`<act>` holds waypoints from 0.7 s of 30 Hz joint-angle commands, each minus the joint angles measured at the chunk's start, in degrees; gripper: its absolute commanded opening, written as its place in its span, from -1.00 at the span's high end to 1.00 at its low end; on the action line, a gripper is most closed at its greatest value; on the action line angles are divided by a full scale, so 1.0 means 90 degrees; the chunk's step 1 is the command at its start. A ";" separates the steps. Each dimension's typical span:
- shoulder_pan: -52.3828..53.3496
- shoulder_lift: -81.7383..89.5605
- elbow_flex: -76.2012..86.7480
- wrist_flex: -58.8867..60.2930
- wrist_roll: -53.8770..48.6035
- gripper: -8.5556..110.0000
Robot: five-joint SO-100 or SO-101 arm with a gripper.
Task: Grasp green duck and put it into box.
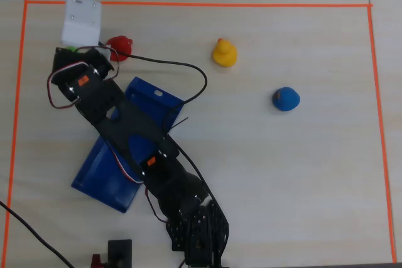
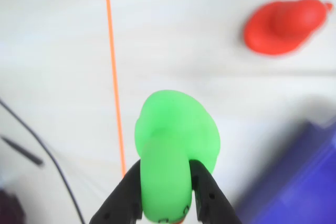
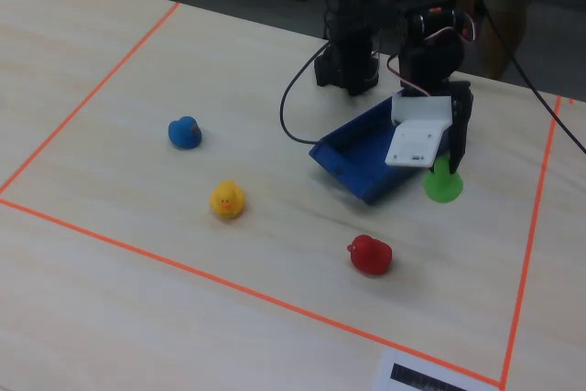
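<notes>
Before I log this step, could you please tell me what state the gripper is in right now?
Gripper: jaws closed on the green duck, gripping it from both sides in the wrist view.
</notes>
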 commanded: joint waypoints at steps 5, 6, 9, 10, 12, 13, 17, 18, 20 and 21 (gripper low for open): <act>-0.0439 0.2930 0.2373 0.0732 -0.0820 0.86; -0.0469 0.3154 0.2529 0.0889 -0.0850 0.86; -0.0469 0.3730 0.3027 0.1299 -0.0947 0.86; -0.0430 0.3936 0.3242 0.1367 -0.0977 0.86; -0.0303 0.4395 0.3740 0.1396 -0.1055 0.86; -0.0234 0.4600 0.4004 0.1396 -0.1094 0.86; -0.0049 0.5400 0.5225 0.1230 -0.1191 0.86; -0.0010 0.5596 0.5596 0.1133 -0.1211 0.86; 0.0049 0.6025 0.6377 0.0928 -0.1270 0.86; 0.0049 0.6250 0.6777 0.0811 -0.1289 0.86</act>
